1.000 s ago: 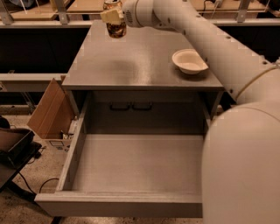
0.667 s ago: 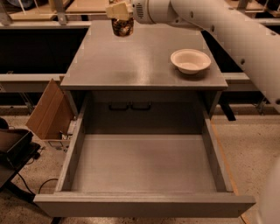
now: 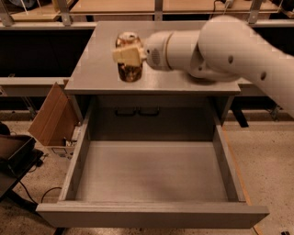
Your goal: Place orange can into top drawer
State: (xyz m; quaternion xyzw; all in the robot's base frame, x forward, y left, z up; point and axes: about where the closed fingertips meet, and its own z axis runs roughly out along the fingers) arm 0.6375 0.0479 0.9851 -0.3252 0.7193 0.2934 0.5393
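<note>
**Grey cabinet top is the stage as robot arm holds can behind open drawer**

Grey cabinet (image 3: 92,78) at the centre of a workshop floor, with railed benches (image 3: 115,7) behind it. The robot's white arm (image 3: 229,50) reaches in from the right across the cabinet top. Its gripper (image 3: 128,55) is over the front left part of that surface. The cream fingers (image 3: 126,55) are closed round the middle of the orange can (image 3: 130,73), gripping it from the side. The can stands upright, its silver top showing above the fingers and its brownish-gold body below them. Its base is clear of the cabinet top. The top drawer (image 3: 151,215) is drawn fully out toward the camera below, its low side walls and plain front panel in view. The can is behind and above the drawer, not inside it. A folded cardboard box (image 3: 53,114) leans against the cabinet's left side. A dark object (image 3: 14,156) sits at the lower left on the speckled floor (image 3: 271,156).
</note>
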